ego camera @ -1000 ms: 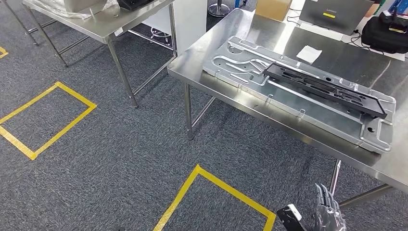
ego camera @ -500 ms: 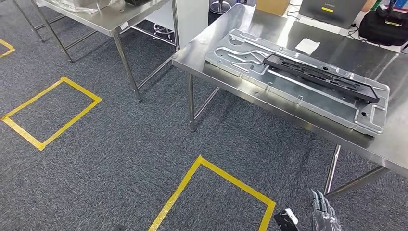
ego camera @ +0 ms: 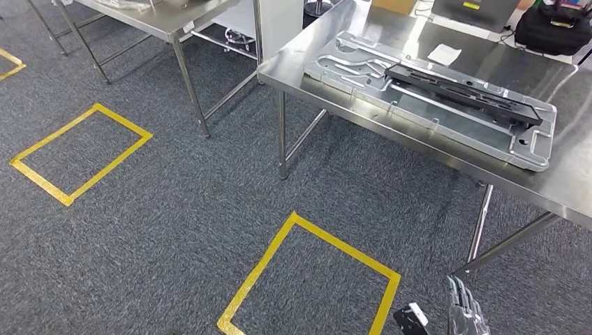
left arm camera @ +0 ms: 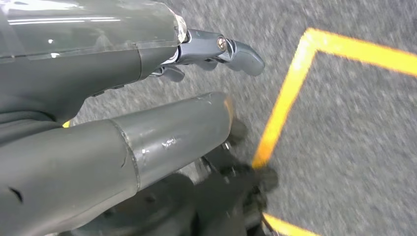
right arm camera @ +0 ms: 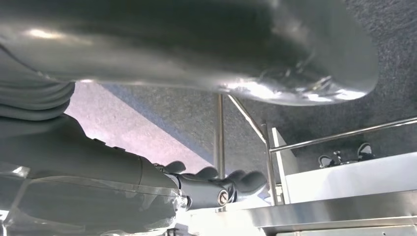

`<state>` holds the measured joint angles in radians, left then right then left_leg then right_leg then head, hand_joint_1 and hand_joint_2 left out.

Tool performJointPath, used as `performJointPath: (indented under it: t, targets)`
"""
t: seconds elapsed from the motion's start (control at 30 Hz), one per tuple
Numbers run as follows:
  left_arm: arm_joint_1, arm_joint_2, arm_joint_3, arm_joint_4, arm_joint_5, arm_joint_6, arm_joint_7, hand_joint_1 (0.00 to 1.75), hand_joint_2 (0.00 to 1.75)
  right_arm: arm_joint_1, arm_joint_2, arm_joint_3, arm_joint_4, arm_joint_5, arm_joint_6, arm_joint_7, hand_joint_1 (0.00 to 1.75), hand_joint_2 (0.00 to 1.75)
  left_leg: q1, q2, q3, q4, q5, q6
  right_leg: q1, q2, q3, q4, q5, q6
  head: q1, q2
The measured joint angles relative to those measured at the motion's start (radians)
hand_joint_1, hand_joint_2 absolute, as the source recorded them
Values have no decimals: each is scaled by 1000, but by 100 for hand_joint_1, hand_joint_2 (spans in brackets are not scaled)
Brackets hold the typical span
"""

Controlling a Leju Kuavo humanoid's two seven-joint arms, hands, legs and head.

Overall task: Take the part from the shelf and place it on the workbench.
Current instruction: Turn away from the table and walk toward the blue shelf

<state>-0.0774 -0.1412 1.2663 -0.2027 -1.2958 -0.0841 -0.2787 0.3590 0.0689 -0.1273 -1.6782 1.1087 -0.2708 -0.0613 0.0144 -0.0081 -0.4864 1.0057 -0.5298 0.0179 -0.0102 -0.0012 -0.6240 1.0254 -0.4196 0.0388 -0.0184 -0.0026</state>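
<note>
Black part lies on grey panel atop workbench; right hand fingers empty, straight.

A steel counter stands on grey carpet floor. Along its near edge lies a large silver stamped metal plate, with a long black part resting on top of it. Farther back lie a white paper slip, a black bag and a laptop. Yellow tape squares mark the floor.
</note>
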Motion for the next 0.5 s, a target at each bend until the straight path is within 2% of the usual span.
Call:
performJointPath:
  t: [0.03, 0.07, 0.13, 0.17, 0.2, 0.23, 0.27, 0.3, 0.33, 0.37, 0.4, 0.43, 0.5]
  targets:
    - [0, 0, 0, 0, 0, 0, 1, 0, 0, 1, 0, 0, 1, 3, 0, 0, 0, 0, 0, 5, -10, -2, 11, 10, -3, 1, -9, 20, -25, 5, 2, 0]
    - [1, 0, 0, 0, -1, 0, 1, 0, 0, 2, 1, 0, 1, 5, 0, -1, 0, 0, 0, 10, -24, -3, 23, 18, -4, 2, -23, 58, -69, 8, 4, 0]
    - [1, 1, 0, 0, -2, 0, 2, 0, 0, 3, 2, 0, 2, 7, 1, -1, 0, 0, -4, 16, -54, -2, 45, 25, -4, 1, -55, 177, -169, 11, 7, 0]
    - [1, 1, 0, 0, -3, 0, 2, 0, 0, 3, 2, 0, 2, 7, 2, -1, 0, 0, -6, 19, -70, -1, 56, 26, -4, 2, -64, 232, -197, 11, 8, 0]
    - [1, 1, 0, 0, -3, 0, 3, 0, 0, 3, 2, 0, 3, 7, 2, -1, 0, 0, -9, 22, -85, 0, 67, 27, -3, 1, -60, 264, -201, 10, 8, 0]
    - [1, 1, 0, 0, -4, 0, 5, 0, 0, 3, 3, 0, 3, 7, 3, -1, 0, 0, -11, 24, -99, 1, 77, 27, -1, 1, -40, 264, -184, 6, 8, 0]
    - [2, 1, 0, 0, -5, 0, 6, 0, 0, 4, 3, 0, 4, 7, 3, 0, 0, 0, -13, 27, -111, 1, 85, 26, 1, 0, 0, 228, -154, 1, 8, 0]
    - [1, 0, 0, 0, -6, 0, 9, 0, 0, 3, 3, 0, 4, 7, 4, -1, 0, 0, -14, 29, -120, 2, 93, 24, 6, -4, 55, 165, -128, -6, 8, 0]
    - [1, -1, 0, 0, -8, 0, 11, 0, 0, 2, 3, 0, 4, 7, 4, -1, 0, 0, -16, 32, -127, 4, 99, 22, 12, -12, 117, 85, -119, -15, 8, 0]
    - [1, -2, 0, 0, -10, 0, 12, 0, 0, 0, 4, 0, 4, 7, 4, -1, 0, 0, -17, 35, -130, 5, 106, 18, 17, -20, 169, 10, -123, -24, 8, 0]
    - [1, -3, 0, 0, -12, 1, 13, 0, 0, -3, 4, 0, 4, 7, 4, -1, 0, 0, -17, 38, -132, 5, 113, 14, 22, -27, 203, -43, -134, -31, 8, 0]
    - [0, -4, 0, 0, -13, 1, 14, 0, 0, -4, 5, 0, 4, 7, 4, -2, 0, 0, -16, 43, -133, 5, 119, 8, 25, -30, 218, -73, -143, -37, 8, 0]
    - [0, -4, 0, 0, -15, 3, 17, 0, 0, -3, 9, 0, 6, 7, 4, -2, 0, 0, -13, 47, -135, 2, 130, -4, 23, -24, 214, -87, -133, -48, 8, 0]
